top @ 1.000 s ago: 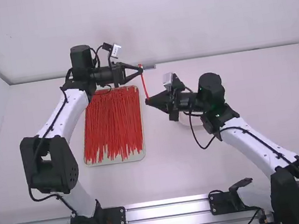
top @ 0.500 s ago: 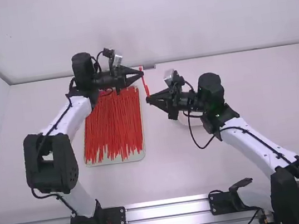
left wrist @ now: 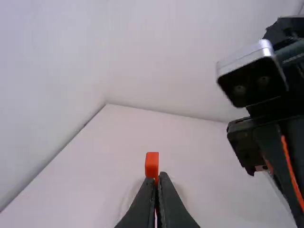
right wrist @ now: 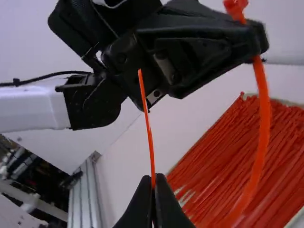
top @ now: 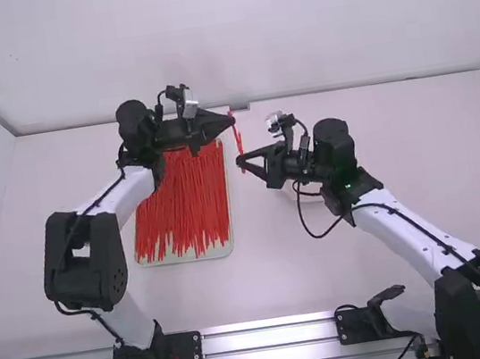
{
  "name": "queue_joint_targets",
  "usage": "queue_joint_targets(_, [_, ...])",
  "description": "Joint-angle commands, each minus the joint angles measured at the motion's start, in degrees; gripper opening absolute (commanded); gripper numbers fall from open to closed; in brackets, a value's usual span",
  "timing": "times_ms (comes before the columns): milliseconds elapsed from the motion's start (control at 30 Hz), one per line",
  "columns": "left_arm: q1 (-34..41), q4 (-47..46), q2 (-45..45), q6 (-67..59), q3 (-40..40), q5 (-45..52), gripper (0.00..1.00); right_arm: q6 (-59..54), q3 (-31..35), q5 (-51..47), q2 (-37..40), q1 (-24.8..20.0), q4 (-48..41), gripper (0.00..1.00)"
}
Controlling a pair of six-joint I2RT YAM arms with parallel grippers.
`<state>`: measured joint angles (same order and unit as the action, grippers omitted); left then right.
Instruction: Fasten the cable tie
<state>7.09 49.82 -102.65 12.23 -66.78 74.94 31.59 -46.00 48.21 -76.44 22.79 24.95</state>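
Left fingers (left wrist: 144, 206) pinch the red plastic cable tie (left wrist: 151, 164) by its blocky head, right fingers (right wrist: 141, 204) clamp its thin tail.

No text, label, brand, number or sign can be read anywhere in these views.
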Motion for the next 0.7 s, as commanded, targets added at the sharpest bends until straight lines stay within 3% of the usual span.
queue_joint_targets(0, [1.62, 0.63, -0.02, -0.52, 0.31, 0.70, 0.02, 8.20, -0.02, 0.46, -0.09, 0.66, 0.61, 0.00])
queue_joint_targets(300, [1.92, 6.54, -0.02, -2.97, 0.31, 8.37, 0.02, 17.11, -0.02, 10.27, -0.07, -1.84, 3.32, 0.00])
queue_joint_targets(667, [1.53, 8.79, -0.02, -2.64, -0.11, 9.60, 0.02, 27.76, -0.02, 12.70, -0.07, -1.42, 9.25, 0.00])
